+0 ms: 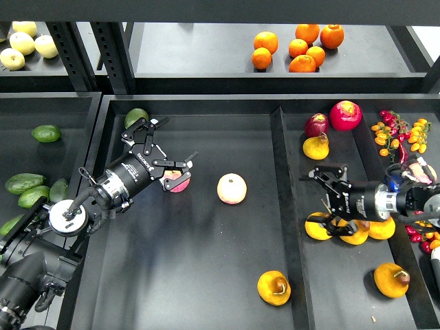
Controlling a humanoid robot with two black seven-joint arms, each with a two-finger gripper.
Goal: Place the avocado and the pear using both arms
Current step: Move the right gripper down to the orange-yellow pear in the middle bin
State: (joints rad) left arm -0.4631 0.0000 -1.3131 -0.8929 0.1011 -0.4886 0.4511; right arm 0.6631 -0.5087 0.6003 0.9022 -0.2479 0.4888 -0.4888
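Note:
My left gripper [181, 138] is open and empty over the middle tray [206, 275]. Its lower finger overlaps a pink-red apple [179, 183]. A lighter, rounder avocado [136, 115] lies just behind it in the tray's back left corner. Dark green avocados [25, 182] lie in the left bin, one apart [46, 133]. My right gripper [315, 199] is open and empty in the right tray, just above a cluster of orange-yellow pears [318, 228]. Other pears lie at the middle tray's front [273, 287], in the right tray's front [391, 280] and at its back [316, 146].
A second pink apple [232, 188] sits mid-tray. Red apples [345, 115] lie in the right tray, cherry tomatoes in the far right bin. Oranges [302, 48] and pale apples [27, 42] sit on the back shelf. A raised divider [282, 206] separates the middle and right trays.

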